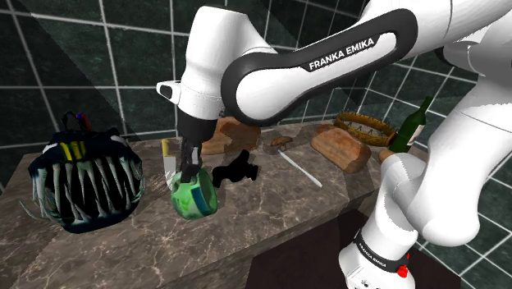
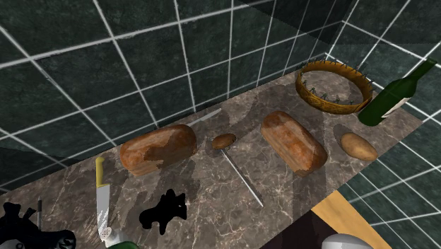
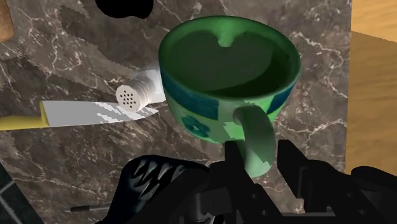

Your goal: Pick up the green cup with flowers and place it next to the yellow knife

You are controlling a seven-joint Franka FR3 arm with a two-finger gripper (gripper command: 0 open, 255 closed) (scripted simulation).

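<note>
Green cup (image 3: pixel 222 70) is w/ the gripper (image 3: pixel 262 159). The 2 black fingers (image 3: pixel 232 159) pinch its handle (image 3: pixel 256 143), one on each side, so the cup hangs from there. That's prob. why it looks tipped in the shoulder view. It is low over the stone counter (image 1: pixel 271 205); can't tell if its bottom touches. A grip on the handle means the fingers are out of the bowl & away from stuff close by.

The yellow knife (image 3: pixel 76 114) lies flat just beside the cup, blade end toward it. A small white shaker (image 3: pixel 137 95) lies on the blade tip, btw knife & cup, v. close to the cup wall. So the cup looks about where it should go. I think the job is near done: set down & let go.

Room is tight on the knife side, and a bump could roll the shaker. A black toy shape (image 1: pixel 234 171) is near, farther back. The big toothy fish head (image 1: pixel 82 181) is well apart. The counter's front edge is close to the cup, so best go straight down, not toward the edge.
</note>
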